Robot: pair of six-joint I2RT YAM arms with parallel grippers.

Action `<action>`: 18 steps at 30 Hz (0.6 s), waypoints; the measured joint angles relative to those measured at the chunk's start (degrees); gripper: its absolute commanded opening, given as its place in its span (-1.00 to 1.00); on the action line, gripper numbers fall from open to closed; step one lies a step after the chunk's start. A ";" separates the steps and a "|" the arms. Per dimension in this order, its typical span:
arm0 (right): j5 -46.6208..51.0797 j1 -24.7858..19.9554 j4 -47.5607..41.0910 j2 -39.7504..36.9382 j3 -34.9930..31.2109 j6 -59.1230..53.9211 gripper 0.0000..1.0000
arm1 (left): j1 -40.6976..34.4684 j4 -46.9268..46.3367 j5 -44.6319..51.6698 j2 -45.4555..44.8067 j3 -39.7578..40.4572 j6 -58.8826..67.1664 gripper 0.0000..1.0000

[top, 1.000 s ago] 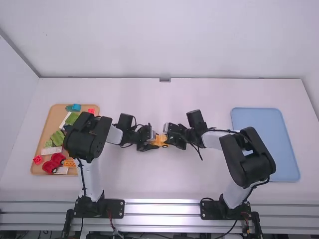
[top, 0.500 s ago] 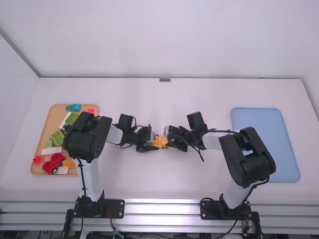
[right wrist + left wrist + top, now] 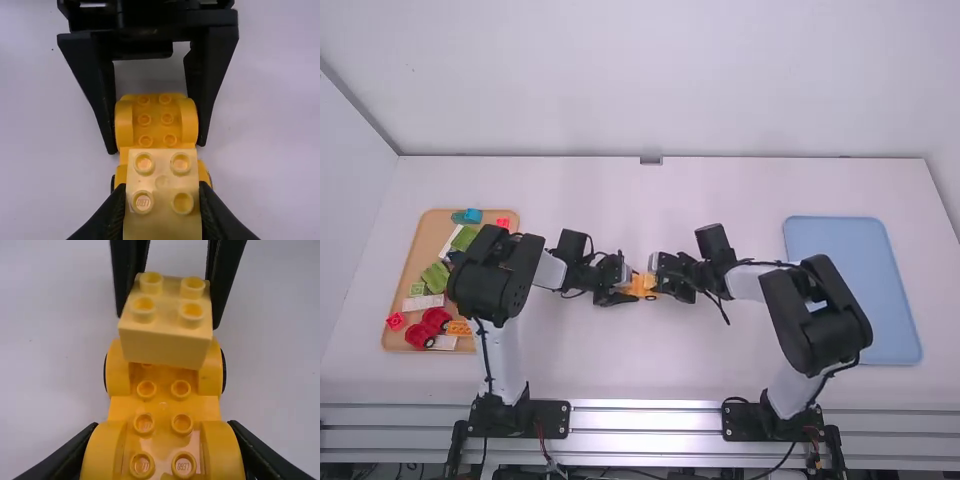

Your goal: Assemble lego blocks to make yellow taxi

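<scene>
At the middle of the table, my left gripper (image 3: pixel 620 290) and my right gripper (image 3: pixel 660 280) face each other over the yellow car base (image 3: pixel 638 287). In the left wrist view the left gripper (image 3: pixel 162 460) is shut on one end of the car base (image 3: pixel 163 407), across its fenders. The right gripper (image 3: pixel 162 200) is shut on a pale yellow two-by-two brick (image 3: pixel 162 182). That brick (image 3: pixel 167 340) is slightly tilted over the base's other end, partly covering its studs; whether they touch I cannot tell.
On the left, a wooden tray (image 3: pixel 408 262) holds green, red, white, blue and orange pieces, partly under the left arm. A blue tray (image 3: pixel 860 290) lies on the right, beside the right arm.
My right gripper has shifted very slightly over the car base since a second ago. The left arm has kept still with the base in its fingers.
</scene>
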 measured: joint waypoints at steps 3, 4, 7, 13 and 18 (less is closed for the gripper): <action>-0.11 0.00 0.31 1.14 0.00 -0.09 -0.71 | 0.00 0.00 0.02 0.00 0.00 0.00 0.01; -0.83 0.00 0.61 1.62 0.00 -0.07 -0.72 | 0.00 0.02 0.02 -0.02 0.00 0.02 0.01; -1.42 0.00 0.33 1.77 0.02 -0.02 -0.71 | 0.00 -0.09 0.00 -0.02 0.11 0.02 0.01; -1.51 0.13 -1.97 1.81 0.96 -0.13 -0.75 | -0.02 -0.22 -0.04 0.00 0.11 0.02 0.01; -1.70 0.83 -2.49 2.93 2.51 -0.35 -0.75 | 0.00 -0.28 0.00 0.00 0.11 0.24 -0.01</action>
